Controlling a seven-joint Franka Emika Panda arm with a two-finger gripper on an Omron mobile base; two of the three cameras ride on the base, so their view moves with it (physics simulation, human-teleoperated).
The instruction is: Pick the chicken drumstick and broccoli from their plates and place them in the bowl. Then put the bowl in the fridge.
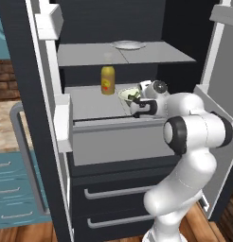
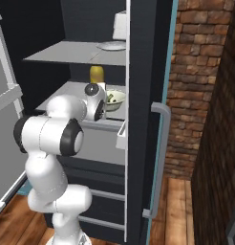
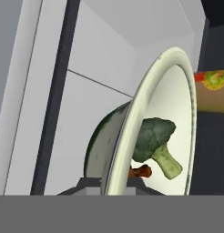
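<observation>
The jaws (image 3: 114,184) are clamped on the near rim of the bowl (image 1: 129,94), which sits on the middle fridge (image 1: 38,71) shelf with broccoli (image 3: 152,139) and drumstick (image 3: 140,171) inside, the yellow bottle (image 1: 107,80) at its ten o'clock.

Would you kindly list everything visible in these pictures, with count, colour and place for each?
bowl: one, pale greenish-white, on the fridge's middle shelf, rim between the gripper's fingers.
broccoli: one, dark green with paler stem, inside the bowl.
chicken drumstick: one, reddish-brown, inside the bowl beside the broccoli.
bottle: one, yellow with a red label, on the middle shelf left of the bowl.
plate: one, light grey, on the upper shelf.
fridge: one, black with grey shelves and lower drawers, doors open.
brick wall: reddish-brown, right of the fridge.
gripper: one, shut on the bowl's rim.
</observation>
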